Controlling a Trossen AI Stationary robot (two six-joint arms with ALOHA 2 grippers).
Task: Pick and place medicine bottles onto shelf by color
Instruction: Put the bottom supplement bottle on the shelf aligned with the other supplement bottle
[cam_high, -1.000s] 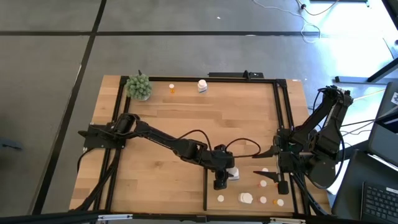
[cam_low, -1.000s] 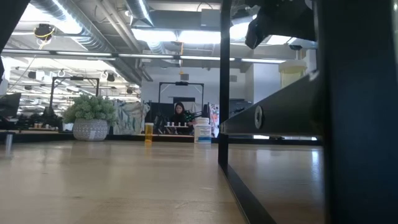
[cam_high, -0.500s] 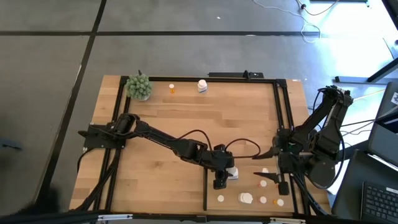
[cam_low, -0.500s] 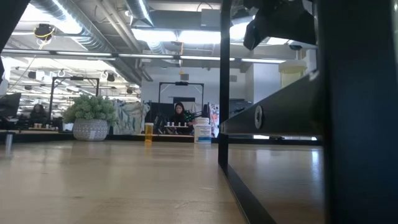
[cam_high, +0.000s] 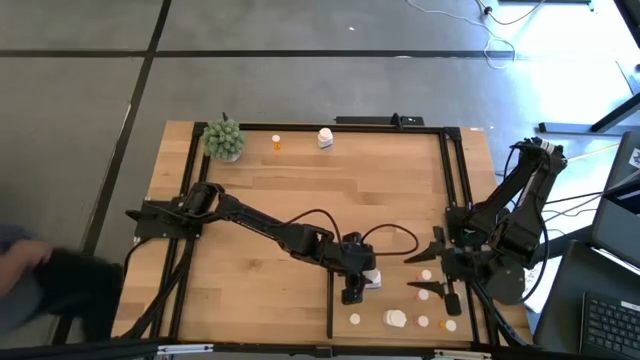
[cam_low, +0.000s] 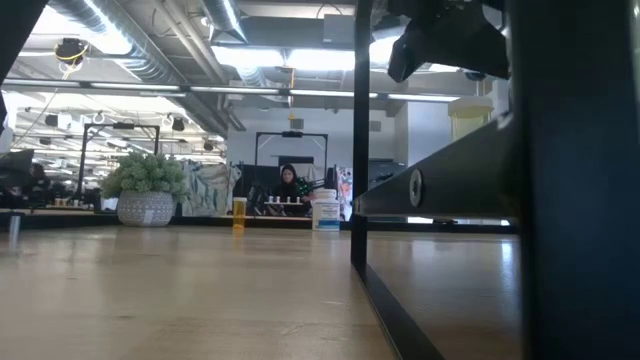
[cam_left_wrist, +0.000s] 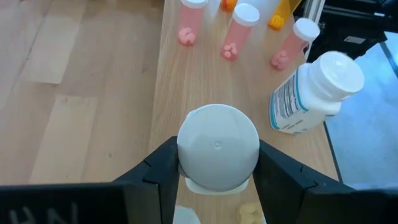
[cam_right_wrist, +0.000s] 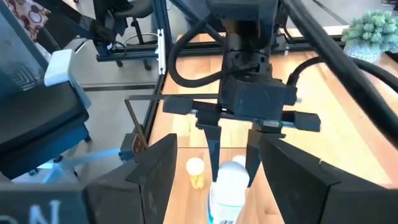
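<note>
My left gripper (cam_high: 358, 285) is shut on a white medicine bottle (cam_left_wrist: 217, 155) over the pale shelf panel (cam_left_wrist: 186, 81) at the table's near right. Ahead of it on the panel stand orange bottles with white caps (cam_left_wrist: 239, 28) and a chunky white bottle (cam_left_wrist: 317, 90). My right gripper (cam_high: 420, 268) hovers open just to the right and faces the left gripper across the panel. An orange bottle (cam_high: 276, 143) and a white one (cam_high: 325, 138) stand at the far edge. My left gripper pinches the white bottle between its two fingers, one on each side of its capped top (cam_left_wrist: 183, 155). The fingers (cam_right_wrist: 211, 149) come down at a slant from above. The bottle stands upright between them. Its base is out of view, so whether it rests on the panel cannot be told.
A green plant ball (cam_high: 224, 140) sits at the far left corner. Black frame bars (cam_high: 330, 300) cross the table, and one stands close in the low view (cam_low: 362, 150). Loose bottles (cam_high: 396, 318) stand along the near right edge. A person's blurred dark shape (cam_high: 50, 285) shows beyond the table's left.
My right gripper has sunk a little toward the panel and turned at the wrist, staying open. A person's dark shape has come in at the left edge of the high view.
</note>
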